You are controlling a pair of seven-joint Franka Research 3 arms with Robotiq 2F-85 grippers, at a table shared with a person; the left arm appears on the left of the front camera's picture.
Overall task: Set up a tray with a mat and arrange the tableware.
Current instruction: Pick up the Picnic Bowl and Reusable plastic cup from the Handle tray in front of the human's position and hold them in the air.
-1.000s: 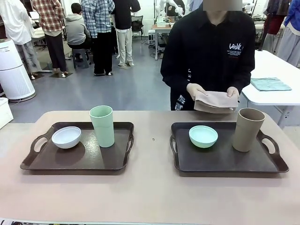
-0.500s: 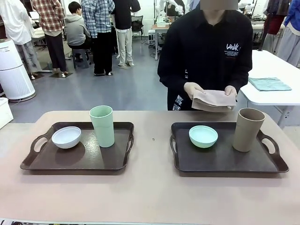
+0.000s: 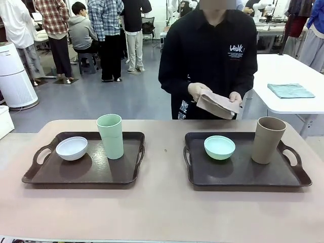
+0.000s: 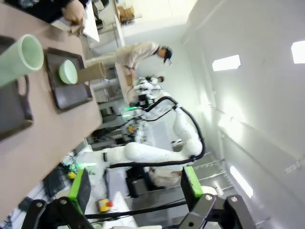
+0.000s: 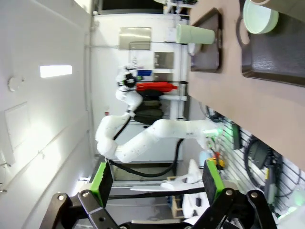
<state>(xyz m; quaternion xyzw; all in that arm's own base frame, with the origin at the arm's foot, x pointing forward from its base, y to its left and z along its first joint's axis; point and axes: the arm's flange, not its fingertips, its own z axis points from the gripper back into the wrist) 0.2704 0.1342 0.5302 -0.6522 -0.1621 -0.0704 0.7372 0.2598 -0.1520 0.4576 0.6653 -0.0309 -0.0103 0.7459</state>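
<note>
Left gripper (image 4: 136, 187): jaws spread wide, nothing in them. Right gripper (image 5: 156, 178): same.

Mat (image 3: 218, 104) is folded and off the surface (image 3: 162, 207), held by the person (image 3: 202, 61) at upper centre of frame. White bowl (image 3: 71, 148) + green cup (image 3: 110, 135) sit in the left tray (image 3: 101, 172); green bowl (image 3: 219, 147) + brown cup (image 3: 268, 139) in the right tray (image 3: 238, 174).

Risks, my read:
- Both trays are already loaded, so the mat can't lie flat until one is emptied.
- Sliding it under would likely tip the tall cups.
- Limp cloth may sag or slip out of a pinch on handover.

Writing: white print (image 3: 236, 49) on the black shirt chest, possibly "look", too small to confirm. More print near the hem, illegible.
</note>
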